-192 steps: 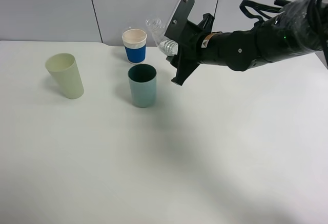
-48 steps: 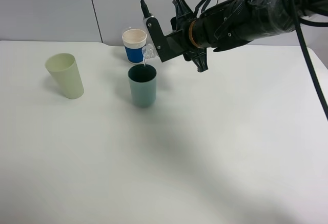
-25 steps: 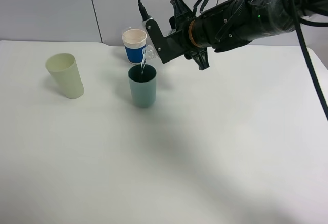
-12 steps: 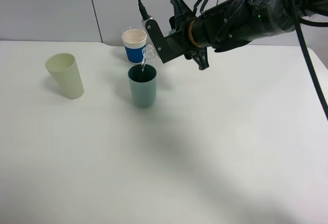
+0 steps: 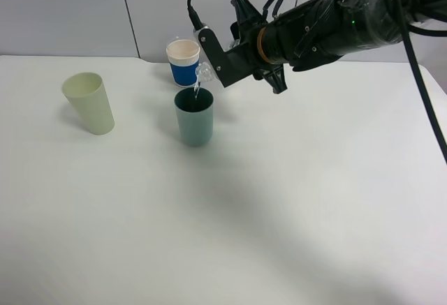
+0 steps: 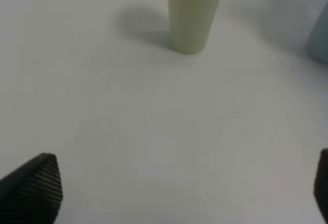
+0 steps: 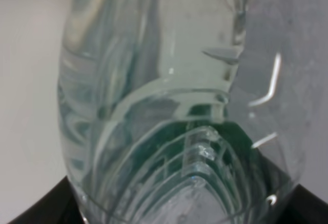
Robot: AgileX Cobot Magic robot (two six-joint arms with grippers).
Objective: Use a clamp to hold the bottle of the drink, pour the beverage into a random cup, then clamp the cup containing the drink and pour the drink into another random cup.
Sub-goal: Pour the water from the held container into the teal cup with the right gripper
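Nearest me the white table (image 5: 230,249) is smooth, matte and bare, so I expect a light cup to skid on it rather than grip. My left pincer (image 6: 177,193) hangs high over its left part with the fingers wide apart and nothing between them, looking at the pale green cup (image 6: 193,14), which stands upright at the far left; it tapers to a narrow base and I judge it easy to tip. Right of it, well apart, the teal cup (image 5: 194,116) stands upright near the middle: stiff, slick, straight-sided, gaining weight as it fills, so I would take it at mid-wall below the rim. Just above its far edge my right pincer (image 5: 218,59) is clamped on the bottle (image 5: 202,75), tipped mouth-down over the cup, with what looks like a thin thread of water (image 5: 197,90) falling in. The bottle is thin, ribbed plastic, light and crushable, so I hold it by the body gently. Behind stands the blue-and-cream cup (image 5: 184,62), then the grey panelled wall (image 5: 70,12).
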